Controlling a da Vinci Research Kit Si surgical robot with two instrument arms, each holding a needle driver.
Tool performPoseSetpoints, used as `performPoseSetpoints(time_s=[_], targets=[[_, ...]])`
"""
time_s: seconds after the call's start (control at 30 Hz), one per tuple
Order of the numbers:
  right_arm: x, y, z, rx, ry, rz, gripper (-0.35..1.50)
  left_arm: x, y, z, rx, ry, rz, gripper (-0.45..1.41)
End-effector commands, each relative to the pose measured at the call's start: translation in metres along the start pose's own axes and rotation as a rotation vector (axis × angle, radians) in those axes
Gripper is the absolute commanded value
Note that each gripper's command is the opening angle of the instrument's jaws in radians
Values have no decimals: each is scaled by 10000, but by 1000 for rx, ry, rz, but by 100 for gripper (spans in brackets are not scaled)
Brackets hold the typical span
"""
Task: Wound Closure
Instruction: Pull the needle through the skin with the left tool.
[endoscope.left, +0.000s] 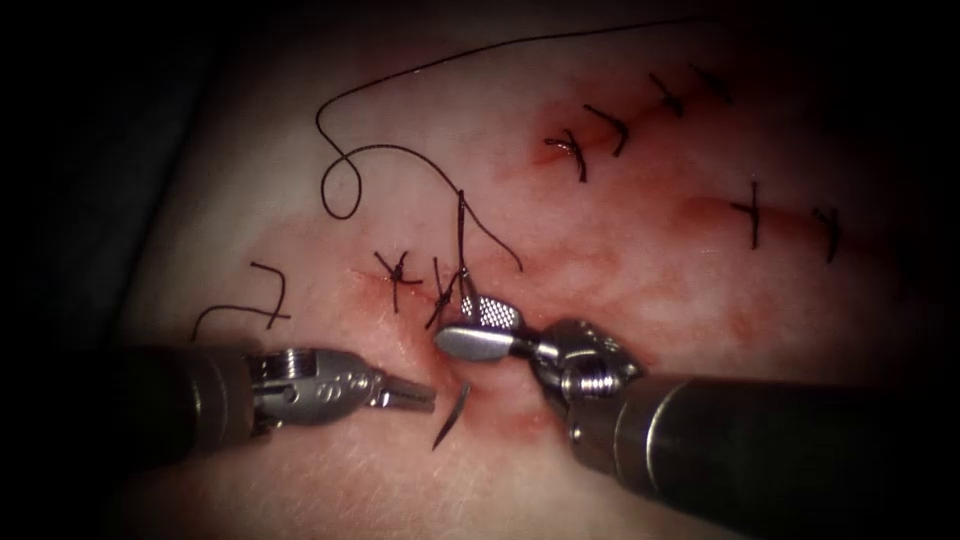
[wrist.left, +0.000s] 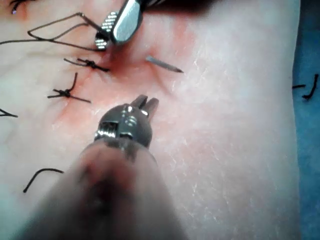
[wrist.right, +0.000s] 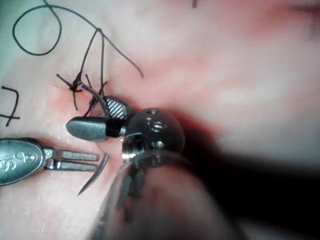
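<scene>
Looking down from the endoscope, the pale pink slab of pork-belly tissue had a reddened cut running across the middle, with red fluid smeared around it. The left arm's silver needle-driver hand came in low, its two halves almost together and gripping nothing. Just off its tip the small curved steel needle stuck up out of the tissue at the cut, its pointed end showing and its thread end also out by the right hand's jaws, so only the middle was buried. The right arm's steel hand sat spread wide open just above the needle, empty, right beside a dark knotted stitch. Long black suture thread looped up and away from that knot. Finished dark stitches sat further right, and cut ends of thread lay to the left.

From the left wrist view, the left hand was open just a crack and free, with the needle poking out of the tissue near it.

From the right wrist view, the right hand gaped wide, holding nothing, and the needle stood between both hands.
</scene>
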Motion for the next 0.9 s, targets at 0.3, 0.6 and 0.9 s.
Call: performPoseSetpoints(time_s=[0.3,0.6,0.9], targets=[[40,32,-28,-21,-15,-57,96,-7,-21,7,-18,157,31,20],[62,51,-53,-41,-36,-91,93,28,-26,27,-38,257,83,25],[61,65,-63,-47,-34,-102,84,33,-31,40,-96,270,119,20]])
